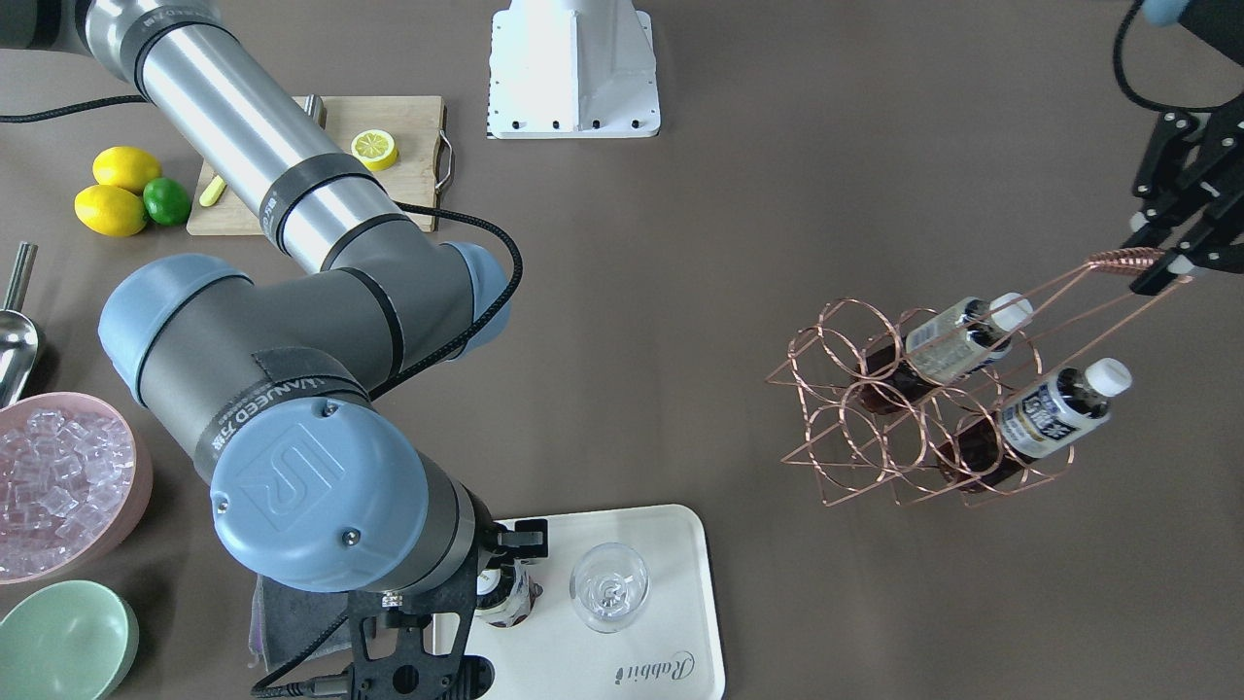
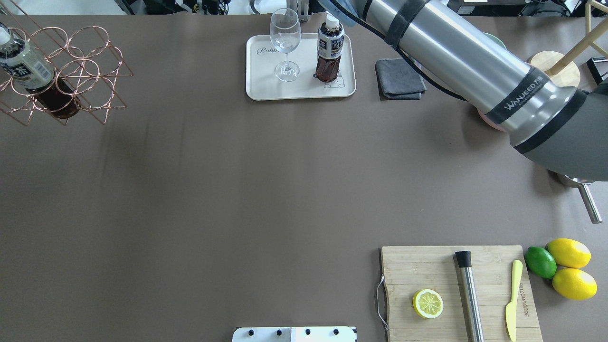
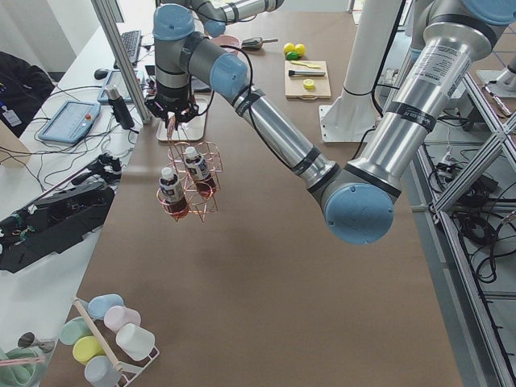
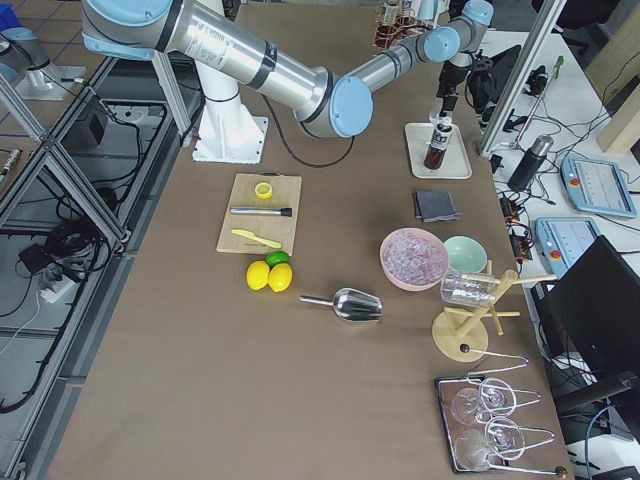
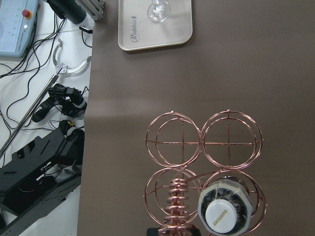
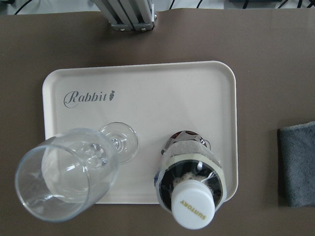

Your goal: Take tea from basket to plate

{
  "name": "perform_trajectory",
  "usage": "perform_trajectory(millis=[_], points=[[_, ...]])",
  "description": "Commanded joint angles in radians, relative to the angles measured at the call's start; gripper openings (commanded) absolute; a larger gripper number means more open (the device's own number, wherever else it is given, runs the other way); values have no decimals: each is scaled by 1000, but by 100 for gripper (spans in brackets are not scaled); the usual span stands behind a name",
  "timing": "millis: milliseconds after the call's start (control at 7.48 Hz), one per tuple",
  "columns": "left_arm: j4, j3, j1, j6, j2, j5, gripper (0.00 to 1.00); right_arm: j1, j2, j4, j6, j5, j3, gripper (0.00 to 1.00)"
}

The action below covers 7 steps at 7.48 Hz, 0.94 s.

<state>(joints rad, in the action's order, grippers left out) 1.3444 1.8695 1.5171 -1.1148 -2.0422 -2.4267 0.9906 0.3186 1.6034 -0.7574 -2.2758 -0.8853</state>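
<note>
My left gripper (image 1: pixel 1157 262) is shut on the coiled handle of the copper wire basket (image 1: pixel 841 335) and holds it tilted above the table at the far left (image 2: pixel 90 61). Two tea bottles (image 1: pixel 962 340) (image 1: pixel 1050 413) sit in its rings; one cap shows in the left wrist view (image 5: pixel 224 216). A third tea bottle (image 2: pixel 329 52) stands upright on the cream plate (image 2: pixel 266 80), beside a wine glass (image 2: pixel 285 33). My right gripper (image 1: pixel 501 556) is just above that bottle (image 6: pixel 192 182) and looks open, not holding it.
A grey cloth (image 2: pixel 399 78) lies right of the plate. A wooden cutting board (image 2: pixel 427 266) carries a lemon half, a muddler and a knife, with lemons and a lime (image 2: pixel 541 261) beside it. A pink ice bowl (image 1: pixel 58 476), green bowl (image 1: pixel 58 642) and scoop (image 1: pixel 15 340) stand near the right arm.
</note>
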Motion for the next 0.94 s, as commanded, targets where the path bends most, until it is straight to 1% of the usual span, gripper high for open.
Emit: perform_trajectory(millis=[0,134,267,401,534,668,802], points=[[-7,-67,75,-94,-3,15,0,-1,228,206,1,-1,-408,100],[8,-72,74,-99,-7,75,0,22,332,263,3,-2,-561,100],[48,-101,72,-89,-10,96,0,42,552,291,47,-1,-789,100],[124,-162,71,-86,-21,98,0,110,752,293,187,-4,-942,100],[190,-217,71,-82,-33,122,0,179,918,291,308,-4,-1022,100],[234,-263,71,-59,-55,156,0,266,1029,288,452,-4,-1034,100],[283,-306,65,-28,-64,159,0,329,1107,285,566,-4,-1032,100]])
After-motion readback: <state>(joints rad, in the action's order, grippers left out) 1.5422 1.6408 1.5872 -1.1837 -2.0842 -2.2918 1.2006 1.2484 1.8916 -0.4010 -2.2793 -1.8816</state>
